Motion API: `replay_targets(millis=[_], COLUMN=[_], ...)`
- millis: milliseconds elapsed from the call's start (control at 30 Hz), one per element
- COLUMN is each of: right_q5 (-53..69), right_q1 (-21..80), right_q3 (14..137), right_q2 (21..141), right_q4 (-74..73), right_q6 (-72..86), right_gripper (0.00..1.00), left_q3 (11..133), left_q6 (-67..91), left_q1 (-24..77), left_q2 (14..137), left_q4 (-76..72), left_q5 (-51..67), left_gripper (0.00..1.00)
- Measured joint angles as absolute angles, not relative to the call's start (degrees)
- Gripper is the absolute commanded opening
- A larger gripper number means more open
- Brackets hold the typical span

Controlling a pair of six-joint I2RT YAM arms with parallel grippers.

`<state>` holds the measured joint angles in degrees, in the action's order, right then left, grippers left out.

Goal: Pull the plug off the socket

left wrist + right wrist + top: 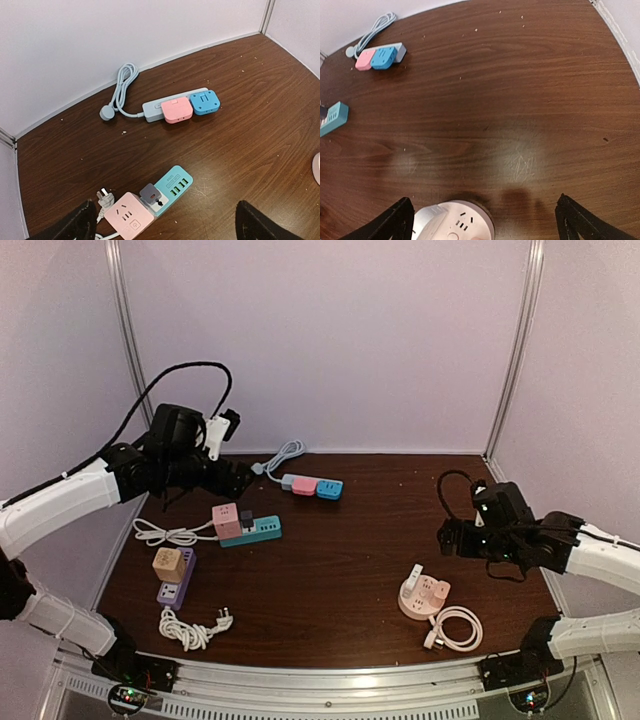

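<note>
In the top view, my left gripper (238, 478) hung in the air over the far-left part of the table (340, 570), above and just behind the teal power strip (262, 530). That strip lay flat, with a pink cube adapter (226, 520) at its left end and the dark grey plug (247, 522) seated in it just beside the cube. A white cable (165, 534) trailed away to the left. Behind it lay a grey power strip (290, 481) carrying a pink adapter (304, 486) and a blue adapter (329, 489). Nearer to me on the left were a purple power strip (175, 590) with a tan cube (167, 564) on it, and a coiled white cord (188, 630). My right gripper (447, 537) hovered on the right, well apart from the teal strip and behind a round pink socket hub (425, 600) with a white plug (415, 575) standing in it. A looped white lead (458, 628) lay just beside the hub.

From my left wrist, my left fingers (75, 225) were spread wide and held nothing. The dark grey plug sat low in the frame between them, plugged into the teal strip and touched by neither finger.

From my right wrist, my right fingers (395, 222) were likewise spread and empty. The pink hub showed at the bottom edge between them. The teal strip's end peeked in at the left edge, far from them.
</note>
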<state>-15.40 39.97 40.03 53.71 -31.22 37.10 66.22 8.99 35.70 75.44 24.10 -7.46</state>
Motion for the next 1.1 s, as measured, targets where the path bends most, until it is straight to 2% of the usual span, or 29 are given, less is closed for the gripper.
replay_targets(millis=[300, 533, 800, 1100], right_q5=[-12.27, -12.40, -12.19, -13.34], right_q1=[50.72, 60.42, 61.17, 61.25], right_q3=[34.59, 32.56, 28.93, 27.66], right_q2=[53.45, 52.53, 49.50, 50.68], right_q4=[-32.88, -32.60, -30.55, -30.30], right_q6=[40.03, 40.45, 38.37, 42.50], right_gripper=[0.99, 0.95, 0.93, 0.97], left_q3=[70.57, 71.70, 70.35, 68.55], left_q6=[10.02, 13.54, 17.93, 20.60], left_q1=[37.01, 38.39, 40.45, 40.62], left_q2=[76.95, 77.08, 77.08, 77.10], left_q4=[27.27, 28.84, 29.10, 29.12], left_q5=[-4.19, -1.41, -0.89, 0.71], left_gripper=[0.98, 0.98, 0.98, 0.98])
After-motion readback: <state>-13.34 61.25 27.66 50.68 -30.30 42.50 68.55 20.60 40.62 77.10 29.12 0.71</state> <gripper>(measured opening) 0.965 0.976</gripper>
